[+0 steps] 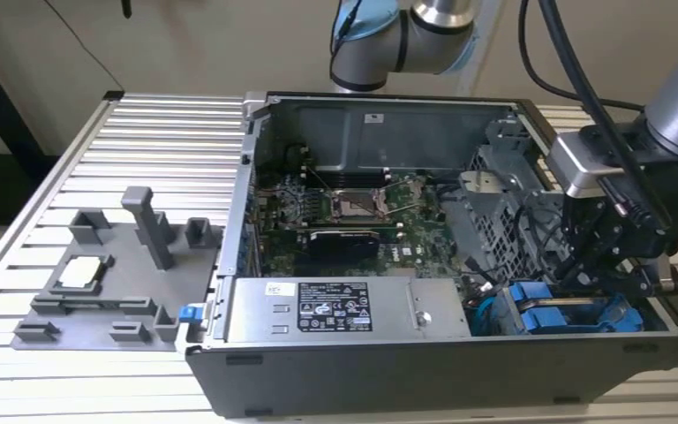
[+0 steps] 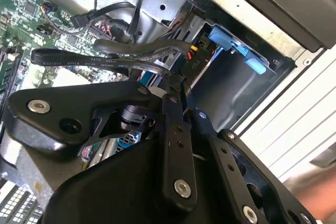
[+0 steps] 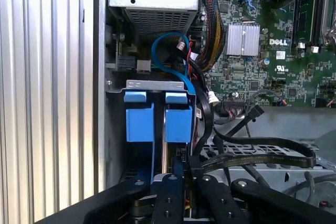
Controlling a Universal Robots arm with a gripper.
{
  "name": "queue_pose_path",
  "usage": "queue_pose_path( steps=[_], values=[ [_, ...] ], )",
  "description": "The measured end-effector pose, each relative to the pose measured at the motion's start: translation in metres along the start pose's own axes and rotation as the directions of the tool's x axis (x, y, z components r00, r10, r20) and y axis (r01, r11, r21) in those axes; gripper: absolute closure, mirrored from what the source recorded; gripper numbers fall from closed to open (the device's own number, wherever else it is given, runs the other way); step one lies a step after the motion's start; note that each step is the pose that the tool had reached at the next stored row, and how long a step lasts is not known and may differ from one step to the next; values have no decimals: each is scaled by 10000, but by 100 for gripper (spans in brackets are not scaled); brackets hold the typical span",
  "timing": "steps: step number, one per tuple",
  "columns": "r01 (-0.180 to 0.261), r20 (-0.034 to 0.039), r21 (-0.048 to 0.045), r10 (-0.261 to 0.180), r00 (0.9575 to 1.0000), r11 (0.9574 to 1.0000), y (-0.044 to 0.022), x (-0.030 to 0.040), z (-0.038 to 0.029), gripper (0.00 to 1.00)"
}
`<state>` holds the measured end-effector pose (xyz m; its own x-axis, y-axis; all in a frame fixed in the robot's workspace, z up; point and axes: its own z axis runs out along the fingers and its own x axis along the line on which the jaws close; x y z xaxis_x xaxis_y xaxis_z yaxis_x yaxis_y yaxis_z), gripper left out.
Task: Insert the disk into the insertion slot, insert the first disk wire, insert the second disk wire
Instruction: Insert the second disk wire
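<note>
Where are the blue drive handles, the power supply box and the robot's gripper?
blue drive handles (image 3: 178, 98), first wrist view, top tab of one.
power supply box (image 1: 333, 309), exterior view, its labelled face.
gripper (image 1: 604, 265), exterior view, black body above the drive bay.

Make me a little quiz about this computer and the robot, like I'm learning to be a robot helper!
1. True or false: the gripper is down inside the open computer case, close to the drive cage.
2. What colour are the drive carriers? A red, B blue, C yellow.
3. Fill in: in the first wrist view, ___ carriers sit side by side in the drive cage.

Key: 1 true; 2 B; 3 two.
</note>
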<state>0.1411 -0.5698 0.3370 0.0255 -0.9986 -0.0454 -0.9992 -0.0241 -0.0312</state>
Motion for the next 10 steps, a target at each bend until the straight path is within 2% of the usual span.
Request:
queue_pose_path(
  steps=[6, 8, 9, 10],
  values=[
    [0, 7, 1, 0, 10000, 10000, 0, -1, 3, 84],
    [0, 12, 1, 0, 10000, 10000, 0, 0, 7, 83],
    [1, 11, 0, -1, 10000, 10000, 0, 0, 6, 76],
    [0, 9, 0, 0, 10000, 10000, 0, 0, 5, 76]
  ],
)
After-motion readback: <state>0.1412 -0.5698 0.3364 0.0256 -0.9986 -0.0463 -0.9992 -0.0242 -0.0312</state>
